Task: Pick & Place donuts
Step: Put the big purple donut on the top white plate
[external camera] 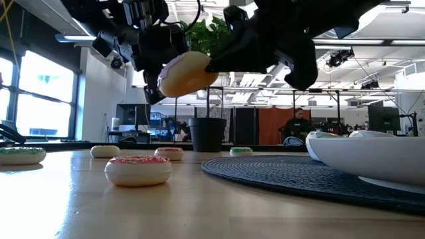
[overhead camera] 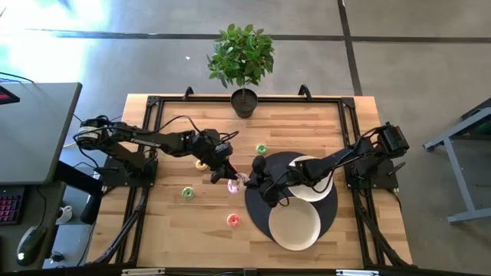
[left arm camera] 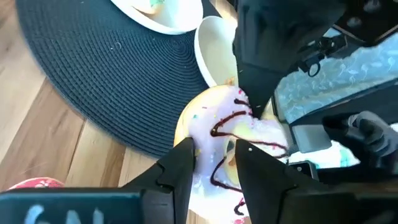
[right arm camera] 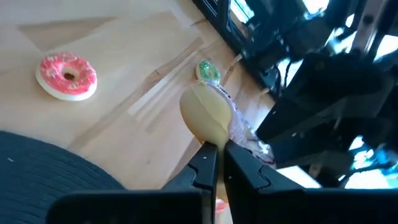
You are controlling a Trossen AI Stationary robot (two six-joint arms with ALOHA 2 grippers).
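Step in hand: handover of one donut from arm to arm, in mid-air.

The pale pink frosted donut [overhead camera: 239, 182] hangs at the centre of the high view, just left of the dark round mat [overhead camera: 265, 218], above the table [overhead camera: 169, 222]. In the low view it sits in the upper middle, clear of the table top.

The right gripper [right arm camera: 216, 163] is clenched on the donut's rim; its fingers pinch the pale edge in the right wrist view. The left gripper [left arm camera: 214, 163] has its fingers parted around the frosted side, and they appear to be letting go; whether they touch the frosting cannot be told.

To do this well:
- Keep the right grip firm until the left fingers stand clear of the ring.
- Draw the left arm straight back, so neither finger drags the frosting or tips the donut.
- Then carry the donut over the mat to a white plate [overhead camera: 295, 228], lower right of centre in the high view.

Judged risk: the thin rim pinch may let the donut swing or slip.

Other donuts lie on the table: two red ones, two green ones, a pale yellow one.
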